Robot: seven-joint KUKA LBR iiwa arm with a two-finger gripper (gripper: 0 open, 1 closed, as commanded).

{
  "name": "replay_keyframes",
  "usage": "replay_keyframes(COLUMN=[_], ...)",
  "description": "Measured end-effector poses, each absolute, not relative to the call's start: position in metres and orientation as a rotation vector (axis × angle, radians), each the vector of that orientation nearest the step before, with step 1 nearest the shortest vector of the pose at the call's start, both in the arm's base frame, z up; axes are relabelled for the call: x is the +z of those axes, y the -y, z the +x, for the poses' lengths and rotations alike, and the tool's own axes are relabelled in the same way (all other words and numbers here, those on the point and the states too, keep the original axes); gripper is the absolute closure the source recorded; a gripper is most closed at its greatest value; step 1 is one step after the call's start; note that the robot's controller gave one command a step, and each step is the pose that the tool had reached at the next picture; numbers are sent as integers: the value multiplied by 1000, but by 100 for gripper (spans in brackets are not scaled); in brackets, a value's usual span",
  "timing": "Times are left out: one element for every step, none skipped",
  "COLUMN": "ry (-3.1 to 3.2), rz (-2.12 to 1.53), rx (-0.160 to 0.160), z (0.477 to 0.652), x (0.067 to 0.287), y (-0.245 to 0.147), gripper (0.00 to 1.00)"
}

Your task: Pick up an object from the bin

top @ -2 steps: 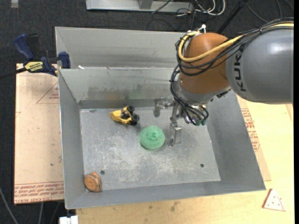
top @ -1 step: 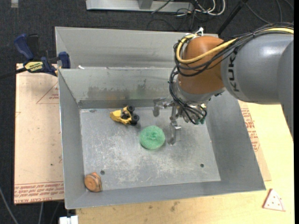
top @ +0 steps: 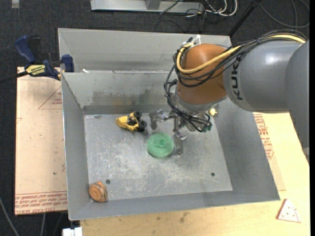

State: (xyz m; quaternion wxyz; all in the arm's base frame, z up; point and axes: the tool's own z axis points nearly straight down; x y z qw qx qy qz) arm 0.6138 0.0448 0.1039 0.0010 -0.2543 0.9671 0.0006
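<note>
Green disc (top: 160,145), just beside gripper (top: 170,132)

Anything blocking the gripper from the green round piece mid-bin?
Nothing visible. The gripper sits at the right edge of the green round piece; yellow toy vehicle and brown lump lie off to its left.

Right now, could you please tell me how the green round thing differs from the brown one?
The green disc is larger and looks flatter; the brown lump is smaller and chunkier. The green disc lies centrally beside the pincer; the brown lump sits alone in the near-left corner. Both are roundish.
</note>
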Motion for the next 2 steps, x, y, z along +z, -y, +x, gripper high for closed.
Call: replay_keyframes(ry=[-2975, -2975], rz=[-1001, -1002], rx=[3, 4], z=[623, 623], x=[70, 70], y=[-42, -42], gripper=[100, 100])
